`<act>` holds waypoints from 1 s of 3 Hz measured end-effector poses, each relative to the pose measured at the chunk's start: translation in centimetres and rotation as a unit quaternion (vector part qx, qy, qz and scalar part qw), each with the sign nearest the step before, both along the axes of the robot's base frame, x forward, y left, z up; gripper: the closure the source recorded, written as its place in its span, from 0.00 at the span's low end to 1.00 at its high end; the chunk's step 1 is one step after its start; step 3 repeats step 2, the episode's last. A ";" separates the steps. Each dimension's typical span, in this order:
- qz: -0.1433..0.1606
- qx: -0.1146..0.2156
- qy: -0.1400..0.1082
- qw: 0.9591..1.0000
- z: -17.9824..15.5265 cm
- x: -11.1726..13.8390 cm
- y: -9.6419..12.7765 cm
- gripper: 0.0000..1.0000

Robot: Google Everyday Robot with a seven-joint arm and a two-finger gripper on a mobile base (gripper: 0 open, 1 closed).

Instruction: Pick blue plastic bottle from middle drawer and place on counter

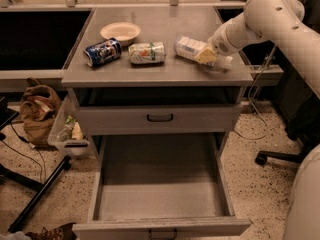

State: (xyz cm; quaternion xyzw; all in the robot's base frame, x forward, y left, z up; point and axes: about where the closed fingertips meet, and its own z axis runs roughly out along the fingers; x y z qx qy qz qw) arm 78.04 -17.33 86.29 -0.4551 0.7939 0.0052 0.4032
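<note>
The blue plastic bottle lies on its side at the right of the counter, tilted toward the right edge. My gripper reaches in from the right on the white arm and is open at the bottle's right end, low over the counter top. The middle drawer is pulled fully out below, and its flat grey floor is bare.
A dark blue can and a white-and-green can lie on the counter left of the bottle, with a pale bowl behind them. The shallower drawer with a black handle is shut. A bag and a bin sit on the floor at the left.
</note>
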 end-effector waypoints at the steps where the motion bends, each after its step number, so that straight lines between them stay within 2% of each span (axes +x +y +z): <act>1: 0.000 0.000 0.000 1.000 0.0 0.0 0.0 0.00; 3: 0.000 0.000 0.000 1.000 0.0 0.0 0.0 0.00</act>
